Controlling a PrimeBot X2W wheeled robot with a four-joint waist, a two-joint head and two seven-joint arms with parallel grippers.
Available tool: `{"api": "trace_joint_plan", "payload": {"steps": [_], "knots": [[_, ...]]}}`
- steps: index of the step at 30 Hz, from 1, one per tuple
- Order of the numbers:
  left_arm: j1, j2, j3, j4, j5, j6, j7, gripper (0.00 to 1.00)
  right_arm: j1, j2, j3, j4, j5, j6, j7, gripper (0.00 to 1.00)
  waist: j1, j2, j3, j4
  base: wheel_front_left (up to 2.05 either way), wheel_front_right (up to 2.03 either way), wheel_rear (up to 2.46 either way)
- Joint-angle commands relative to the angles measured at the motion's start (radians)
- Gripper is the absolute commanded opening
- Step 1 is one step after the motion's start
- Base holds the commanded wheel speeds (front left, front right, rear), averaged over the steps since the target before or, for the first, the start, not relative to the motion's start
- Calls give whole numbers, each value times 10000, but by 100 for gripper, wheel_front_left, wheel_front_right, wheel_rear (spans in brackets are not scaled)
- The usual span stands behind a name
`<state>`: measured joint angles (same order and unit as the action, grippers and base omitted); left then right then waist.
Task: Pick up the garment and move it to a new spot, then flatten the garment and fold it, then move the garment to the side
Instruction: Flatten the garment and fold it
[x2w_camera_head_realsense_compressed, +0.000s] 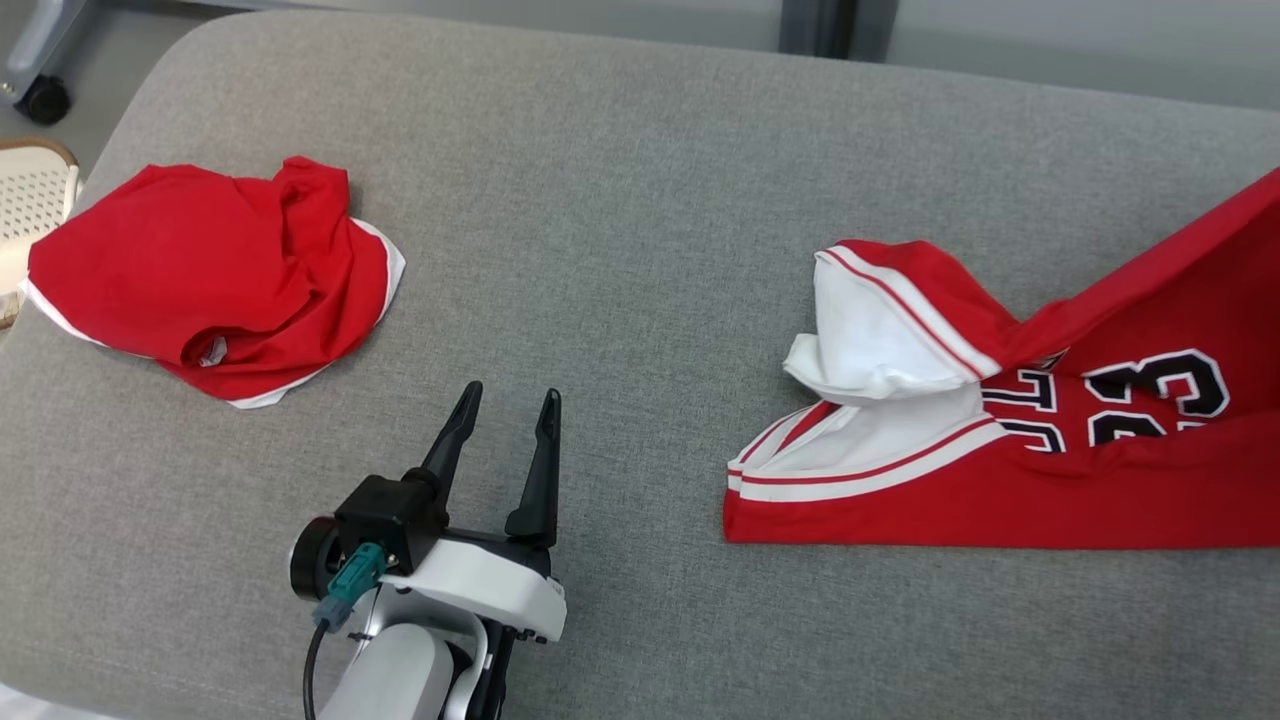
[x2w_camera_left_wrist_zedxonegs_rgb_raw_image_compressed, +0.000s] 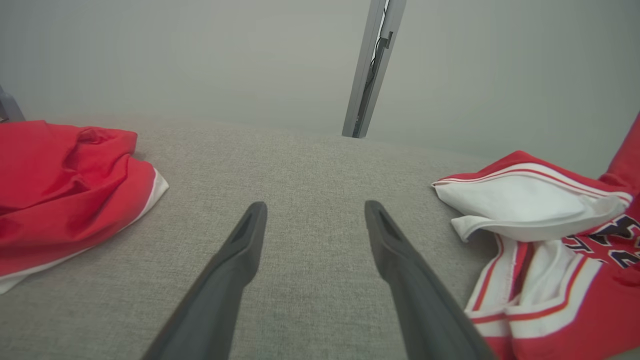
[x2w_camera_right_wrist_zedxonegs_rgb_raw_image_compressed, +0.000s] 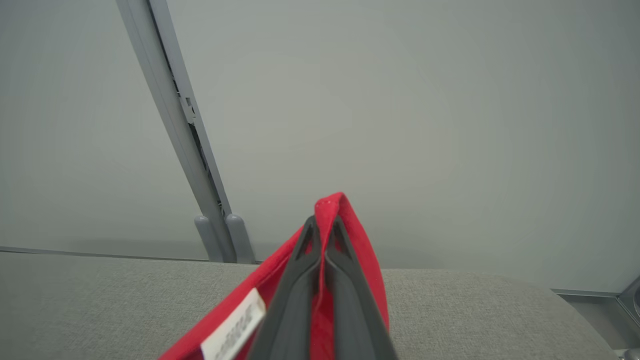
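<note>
A red jersey, the garment (x2w_camera_head_realsense_compressed: 1050, 470), with white trim and dark numbers lies at the right of the grey cushioned table (x2w_camera_head_realsense_compressed: 640, 200); one end rises off toward the right edge of the head view. In the right wrist view my right gripper (x2w_camera_right_wrist_zedxonegs_rgb_raw_image_compressed: 324, 222) is shut on a red fold of the garment (x2w_camera_right_wrist_zedxonegs_rgb_raw_image_compressed: 362, 260), lifted above the surface, a white label showing below. My left gripper (x2w_camera_head_realsense_compressed: 505, 400) stands open above bare fabric at the lower middle, apart from the garment (x2w_camera_left_wrist_zedxonegs_rgb_raw_image_compressed: 540, 250), with nothing between its fingers (x2w_camera_left_wrist_zedxonegs_rgb_raw_image_compressed: 245, 240).
A second red cloth with white trim (x2w_camera_head_realsense_compressed: 210, 280) lies crumpled at the table's left. A cream perforated object (x2w_camera_head_realsense_compressed: 35, 200) sits beyond the left edge. A grey post (x2w_camera_left_wrist_zedxonegs_rgb_raw_image_compressed: 372, 65) stands against the pale wall behind the table.
</note>
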<state>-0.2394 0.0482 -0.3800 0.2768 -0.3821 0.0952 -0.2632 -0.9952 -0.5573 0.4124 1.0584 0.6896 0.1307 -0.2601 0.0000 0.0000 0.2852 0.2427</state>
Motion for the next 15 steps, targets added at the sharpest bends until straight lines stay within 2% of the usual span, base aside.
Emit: {"api": "trace_joint_plan", "payload": {"steps": [1, 5, 6, 7, 15], "knots": [[-235, 38, 17, -29, -74, 27, -15, 100, -212, -32, -144, 202, -51, 2, -70, 0, 0, 0, 185, 97, 0, 0, 0], [-315, 40, 10, -37, -26, -4, -15, 100, -781, 2, -852, 1153, -101, 2, -69, 0, 0, 0, 465, 189, 0, 0, 0], [-356, 38, 14, -48, -19, -9, -15, 100, -899, 36, -992, 1353, -137, 2, -69, 47, 0, 0, 525, 205, 0, 0, 0], [-392, 38, 5, -48, -16, -19, -15, 100, -964, 103, -1044, 1597, -177, 2, -70, 100, 0, 0, 559, 223, 0, 0, 0], [-308, 41, 16, 31, 55, 20, -15, 100, -780, 626, -702, 2220, -799, 2, 178, 100, 0, 0, 452, 32, 0, 0, 0]]}}
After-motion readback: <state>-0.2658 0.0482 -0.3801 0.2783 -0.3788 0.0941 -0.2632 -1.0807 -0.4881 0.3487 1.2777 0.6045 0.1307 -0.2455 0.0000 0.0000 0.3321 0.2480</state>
